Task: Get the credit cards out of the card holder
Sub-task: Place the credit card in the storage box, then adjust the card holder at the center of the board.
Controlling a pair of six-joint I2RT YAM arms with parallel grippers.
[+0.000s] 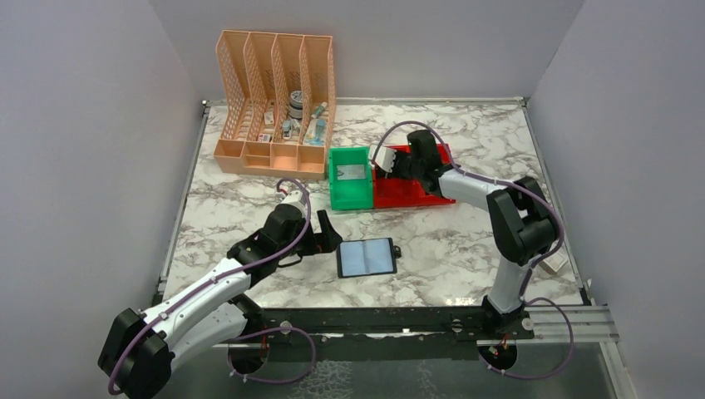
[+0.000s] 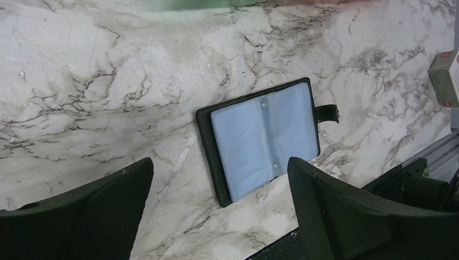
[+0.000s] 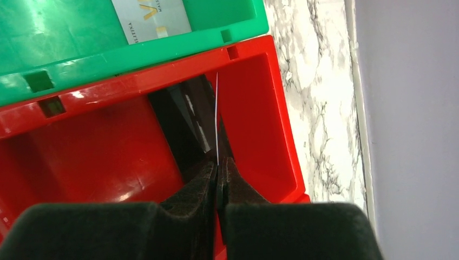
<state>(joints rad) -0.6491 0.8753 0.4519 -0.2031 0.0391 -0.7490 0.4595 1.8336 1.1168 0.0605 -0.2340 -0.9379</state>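
Where the holder [image 1: 367,257] lies: on the marble table [image 1: 465,241], on the arm-base side of the green bin [image 1: 349,198], apart from it, spread open and flat.
Holder make: black stitched cover, pale blue clear sleeves, two small studs along the fold, a short strap tab on one side. No card shows in the sleeves on view; whether one sits beneath cannot be told.
Held card [image 3: 217,108]: seen edge-on as a thin white line over the red bin [image 3: 108,151], which butts against the green bin's right side.
Loose card [image 3: 151,19]: flat on the green bin's floor, pale with gold print.
Right gripper [image 3: 217,169]: just right of the green bin, fingers closed down to the card's thickness and pinching one end of the held card.
Left gripper [image 1: 326,233]: near and left of the green bin, fingers spread wide, nothing held.
Handling, judged: cards are light, stiff and glossy, so liable to slip; take one by a short edge, pinched face to face. The holder is limp at the fold and likely to slide on smooth marble; pin a cover while drawing.
Bins: hard moulded plastic, glossy, with slotted rims.
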